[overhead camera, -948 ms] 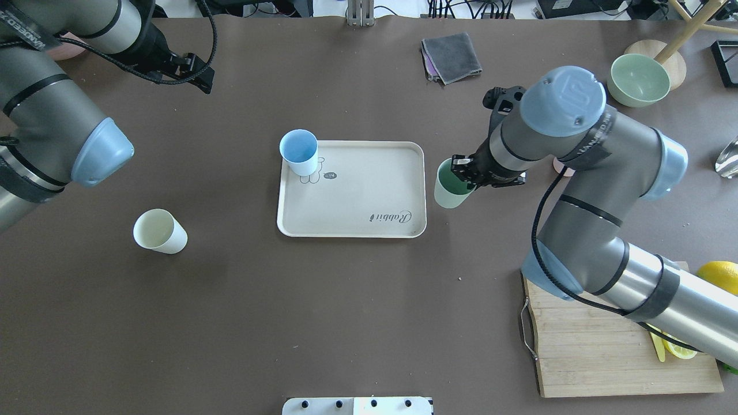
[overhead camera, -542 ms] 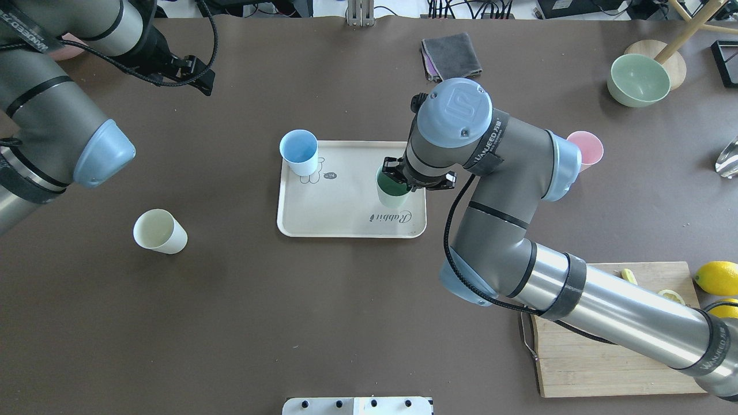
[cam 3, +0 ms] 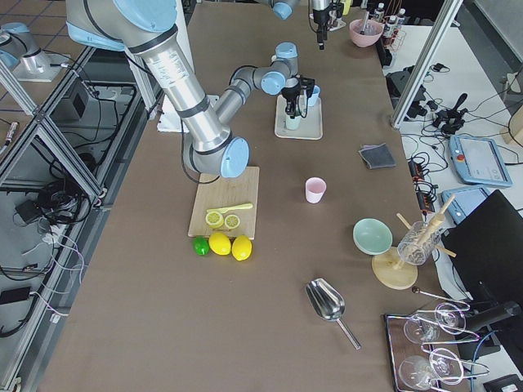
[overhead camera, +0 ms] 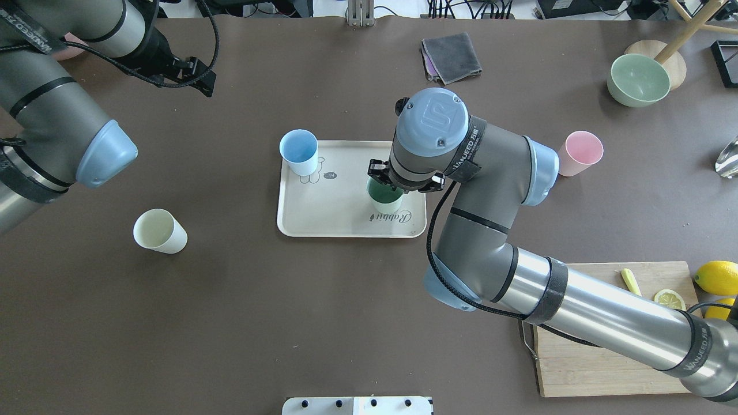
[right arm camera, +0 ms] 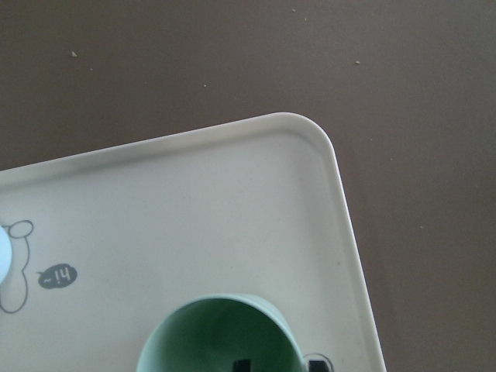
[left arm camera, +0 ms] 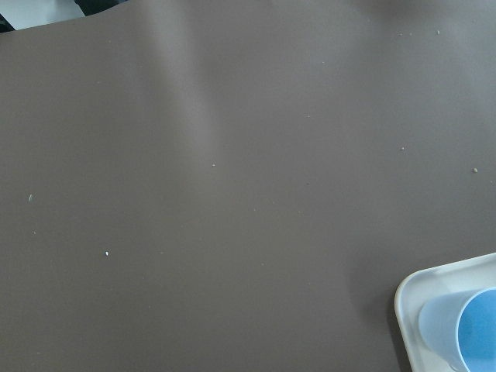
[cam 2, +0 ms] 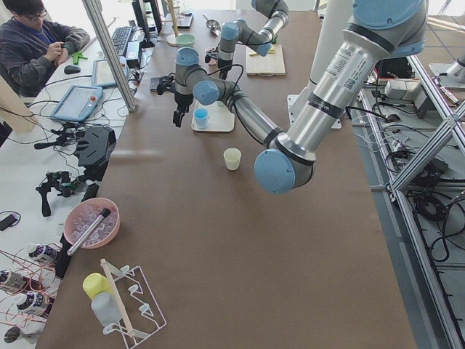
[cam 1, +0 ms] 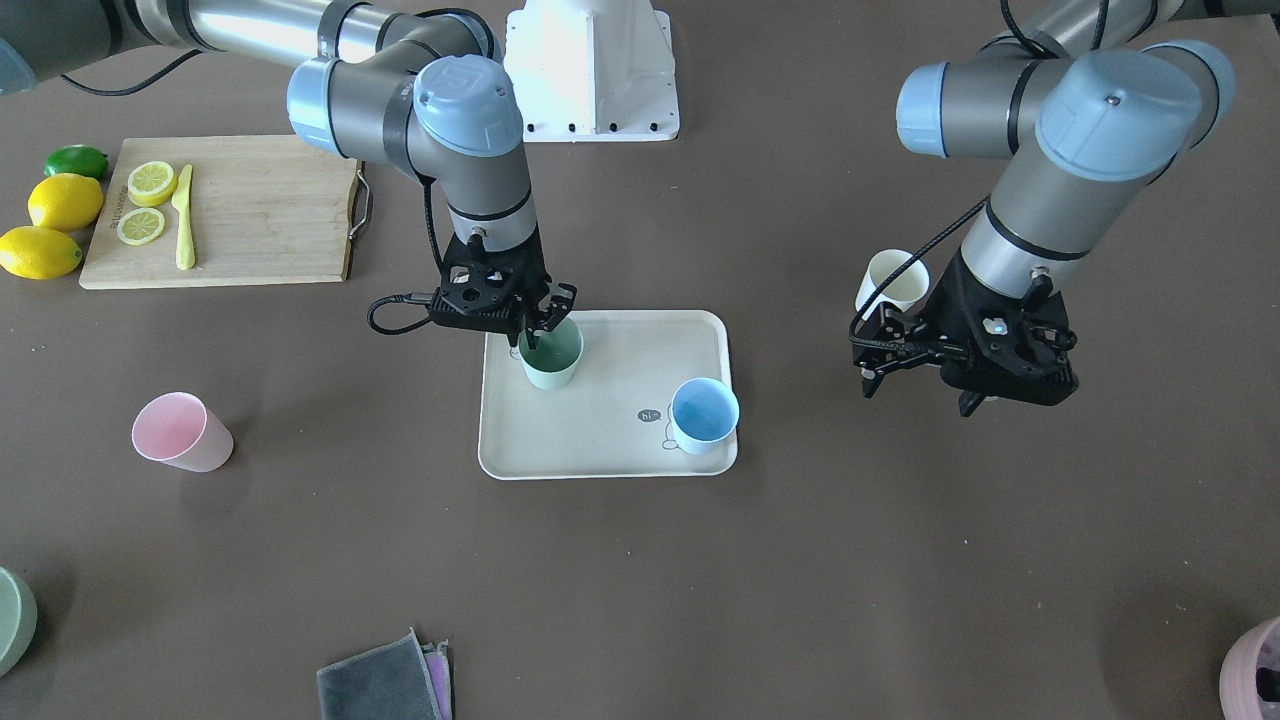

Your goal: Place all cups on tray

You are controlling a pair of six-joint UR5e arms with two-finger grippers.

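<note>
Overhead exterior: right arm (overhead camera: 490,173) hides much of green cup (overhead camera: 385,202), upright, mouth up, at tray's (overhead camera: 334,210) 3 o'clock. Right gripper (cam 1: 535,331) is letting go of its rim. Left gripper (cam 1: 917,393) spread wide, empty.

Change log, as I read it from my station:
- Sage green cup (overhead camera: 385,199): 0.9 s ago it hung over the tabletop, just off the tray's right edge. Now it is inside the rim of the tray (overhead camera: 346,222), next to the "Rabbit" script (overhead camera: 392,217).
- Right gripper (cam 1: 537,335): travelled with the cup and is now above the tray.
- Right arm (overhead camera: 490,173): swung toward centre.
- Pink cup (overhead camera: 582,151): previously masked by that arm, now fully exposed.
- Lemon slice (overhead camera: 669,299) and yellow knife (overhead camera: 631,281): uncovered.
</note>
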